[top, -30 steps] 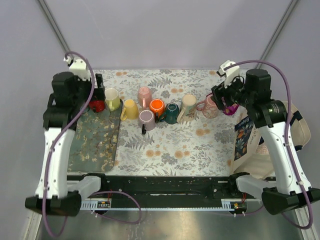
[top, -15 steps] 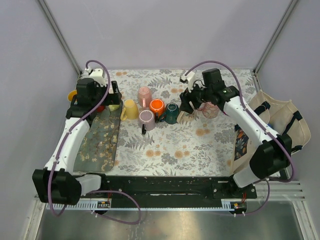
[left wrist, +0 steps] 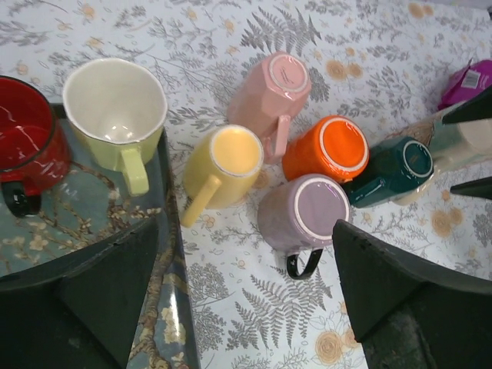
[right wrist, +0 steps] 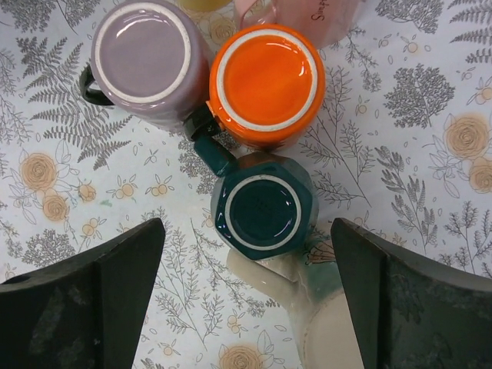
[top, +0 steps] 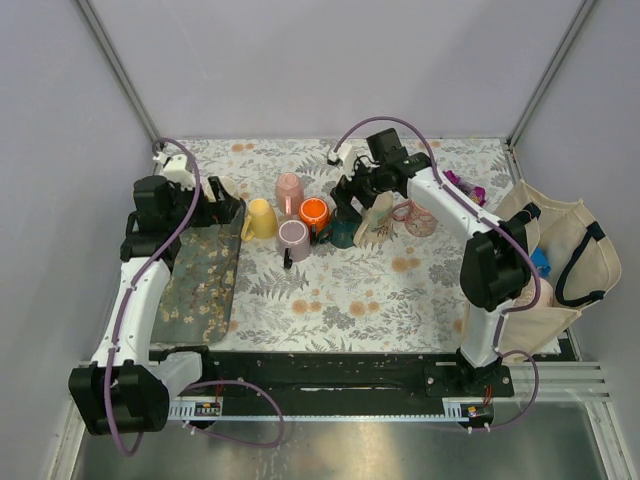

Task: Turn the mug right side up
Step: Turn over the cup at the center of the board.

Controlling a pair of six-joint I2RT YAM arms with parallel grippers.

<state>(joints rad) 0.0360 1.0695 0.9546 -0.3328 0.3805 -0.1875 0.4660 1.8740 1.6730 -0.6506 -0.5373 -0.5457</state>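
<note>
Hovering with fingers (right wrist: 100, 277) spread wide, the right gripper (right wrist: 246, 227) has the upside-down dark teal mug (right wrist: 263, 209) directly beneath, between them; best descend straight, clearing the orange mug (right wrist: 266, 81) just beside it, before closing.

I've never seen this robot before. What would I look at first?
The bunch of colourful mugs in the middle of the flowery table: the orange mug, lilac mug and teal mug stand bottoms up. The right gripper hovers open right above the teal mug. At the left, a red mug and a pale green mug stand upright on a tray.
</note>
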